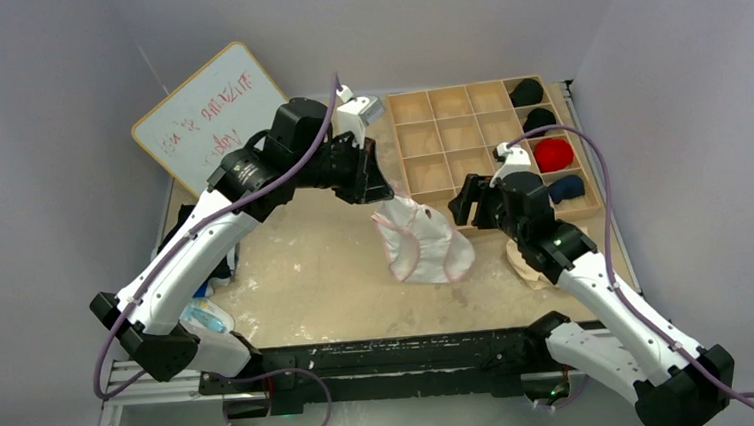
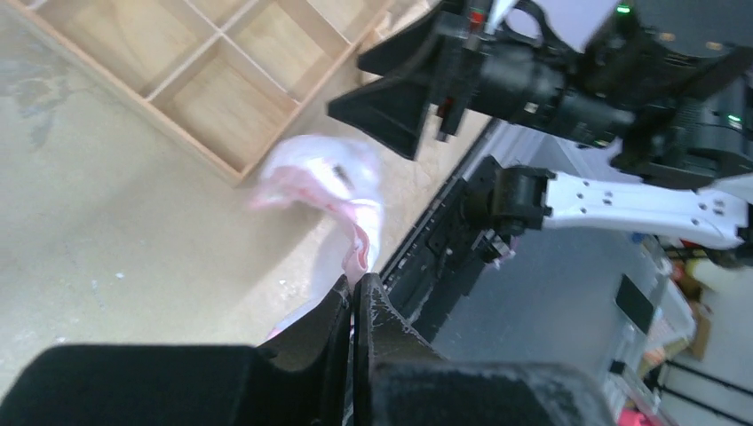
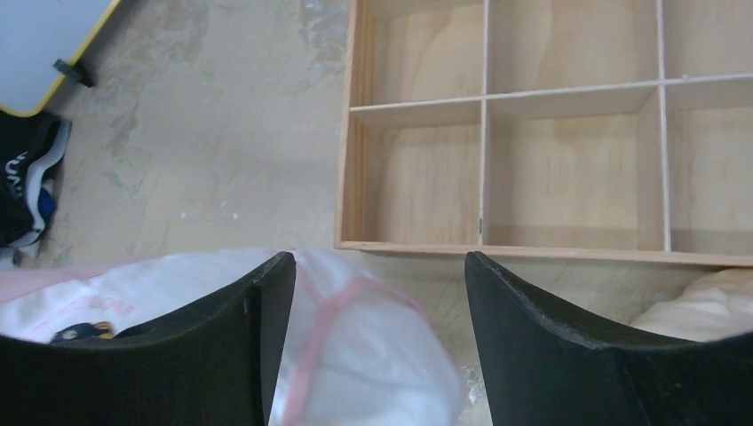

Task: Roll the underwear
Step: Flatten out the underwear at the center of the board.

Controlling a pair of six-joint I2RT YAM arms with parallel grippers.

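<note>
White underwear with pink trim [image 1: 420, 242] hangs in the air over the table's middle, held by its top edge. My left gripper [image 1: 380, 195] is shut on that edge; in the left wrist view [image 2: 355, 282] the pink hem [image 2: 360, 238] comes out between the closed fingertips, the cloth blurred. My right gripper [image 1: 465, 205] is open just right of the hanging cloth. In the right wrist view [image 3: 377, 266] the underwear [image 3: 373, 355] shows below and between its spread fingers [image 3: 266, 293], not gripped.
A wooden divider tray [image 1: 421, 178] lies at the back right, with dark and red rolled items [image 1: 551, 154] in its right column. A whiteboard [image 1: 208, 115] leans at the back left. A beige garment [image 1: 529, 267] lies under the right arm. Dark clothing [image 3: 27, 177] lies at left.
</note>
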